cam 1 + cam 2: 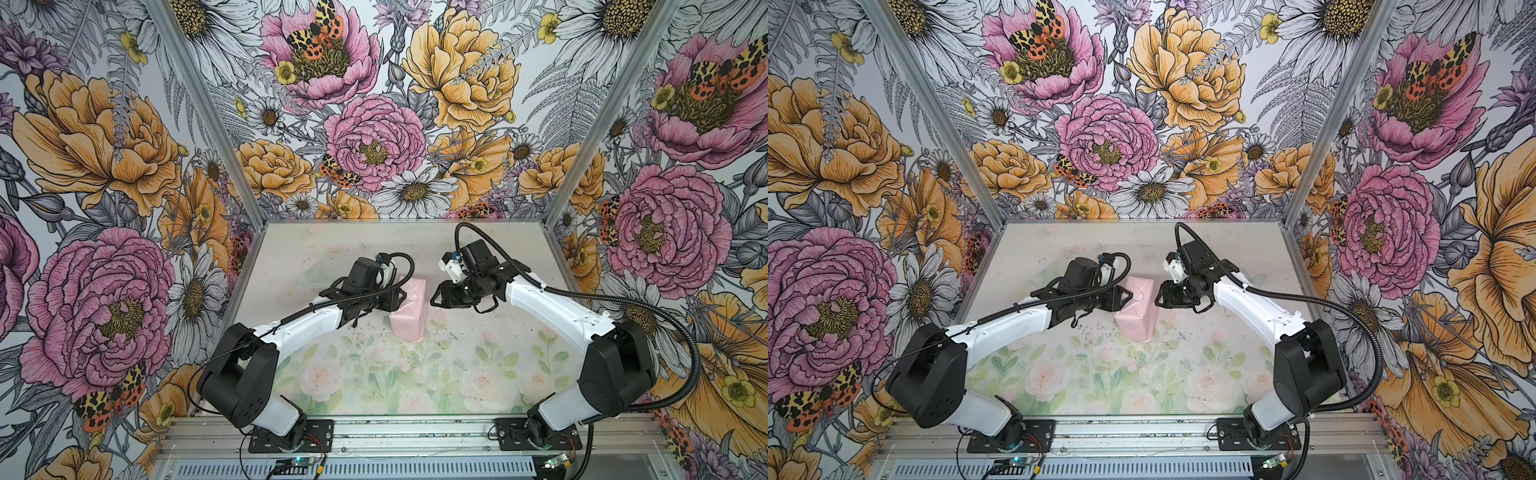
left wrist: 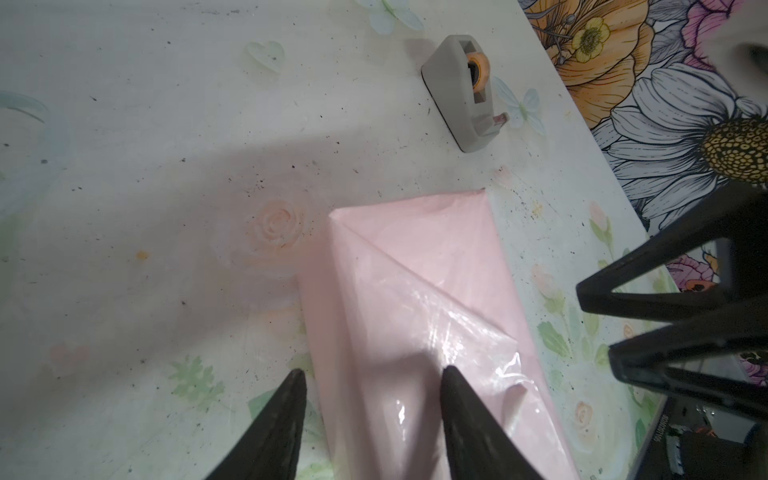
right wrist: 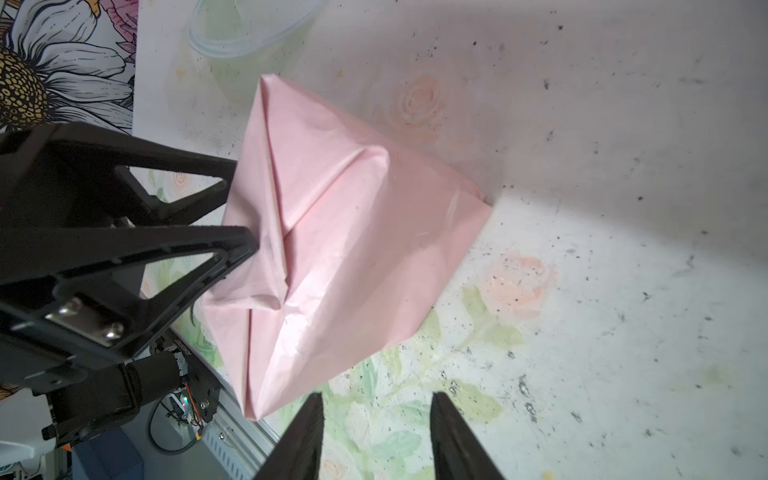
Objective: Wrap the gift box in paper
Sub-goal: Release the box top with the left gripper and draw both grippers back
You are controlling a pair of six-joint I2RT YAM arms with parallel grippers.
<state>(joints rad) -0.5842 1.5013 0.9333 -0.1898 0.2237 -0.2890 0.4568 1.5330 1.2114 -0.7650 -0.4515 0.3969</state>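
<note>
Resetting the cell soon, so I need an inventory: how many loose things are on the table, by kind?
Pink paper-wrapped parcel: 1
Grey tape dispenser: 1
Total: 2

Pale pink thin creased paper, glossy patch on one face. Whitish tabletop, faded pastel print: peach roses, light green leaves; dark specks all over. Small grey wedge-shaped tape dispenser, orange core. Bold floral print on wall panels: pink peonies, orange-yellow blooms, white daisies, orange-black spotted moths. White arm links, black joints. Matte black left gripper, right gripper.
</note>
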